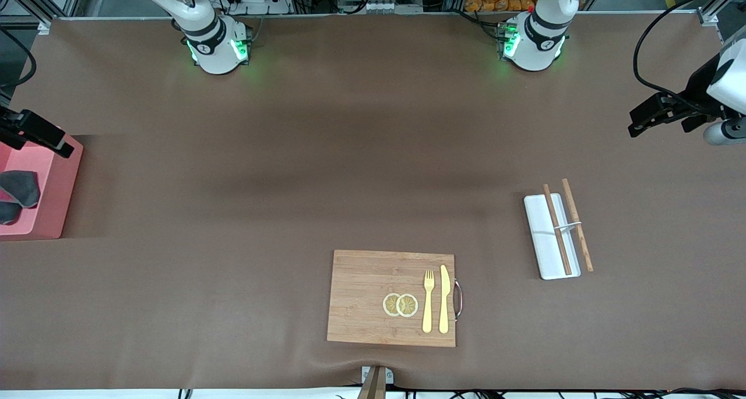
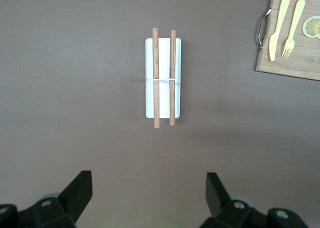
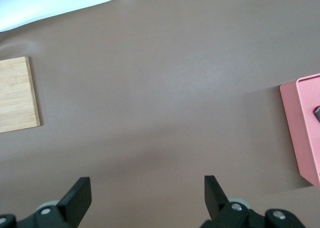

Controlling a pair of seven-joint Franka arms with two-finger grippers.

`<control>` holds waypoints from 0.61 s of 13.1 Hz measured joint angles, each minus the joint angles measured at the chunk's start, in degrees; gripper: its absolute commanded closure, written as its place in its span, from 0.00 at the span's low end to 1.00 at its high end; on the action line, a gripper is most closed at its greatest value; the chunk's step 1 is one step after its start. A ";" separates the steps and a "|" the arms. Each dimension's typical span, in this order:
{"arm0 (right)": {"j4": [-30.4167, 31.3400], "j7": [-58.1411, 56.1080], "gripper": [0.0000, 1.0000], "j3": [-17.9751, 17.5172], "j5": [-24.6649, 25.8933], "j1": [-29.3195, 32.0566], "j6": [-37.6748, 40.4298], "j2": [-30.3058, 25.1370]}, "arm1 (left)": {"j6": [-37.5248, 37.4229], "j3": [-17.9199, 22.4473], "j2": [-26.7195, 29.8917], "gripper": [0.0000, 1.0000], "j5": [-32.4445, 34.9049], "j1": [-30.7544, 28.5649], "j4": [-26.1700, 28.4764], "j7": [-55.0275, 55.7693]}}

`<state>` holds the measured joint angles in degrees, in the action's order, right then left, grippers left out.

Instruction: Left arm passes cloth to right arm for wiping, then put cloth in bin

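Note:
The dark grey cloth [image 1: 20,188] lies crumpled inside the pink bin [image 1: 55,177] at the right arm's end of the table. A corner of the cloth [image 3: 317,113] and the bin's wall [image 3: 302,123] also show in the right wrist view. My right gripper [image 1: 58,142] is up over the bin's edge, open and empty [image 3: 147,184]. My left gripper [image 1: 635,128] is up over bare table at the left arm's end, open and empty [image 2: 148,180].
A white tray [image 1: 539,236] with two wooden sticks [image 1: 577,224] lies toward the left arm's end and also shows in the left wrist view [image 2: 149,78]. A wooden board [image 1: 361,297] with a yellow fork, a knife and lemon slices lies near the front edge.

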<state>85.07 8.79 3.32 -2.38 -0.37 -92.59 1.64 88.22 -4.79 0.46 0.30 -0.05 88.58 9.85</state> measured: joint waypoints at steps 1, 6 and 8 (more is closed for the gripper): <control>0.00 -0.02 0.00 -0.12 0.58 -0.04 -0.17 0.27 | 0.00 0.00 0.00 0.00 0.00 0.00 0.00 0.00; 0.01 -0.05 0.00 -0.41 1.29 -0.07 -0.45 1.20 | 0.00 0.00 0.00 0.00 0.00 0.00 0.00 0.00; 0.05 -0.06 0.00 -0.41 1.29 -0.07 -0.60 1.48 | 0.06 0.01 0.00 0.00 0.00 0.00 -0.11 0.00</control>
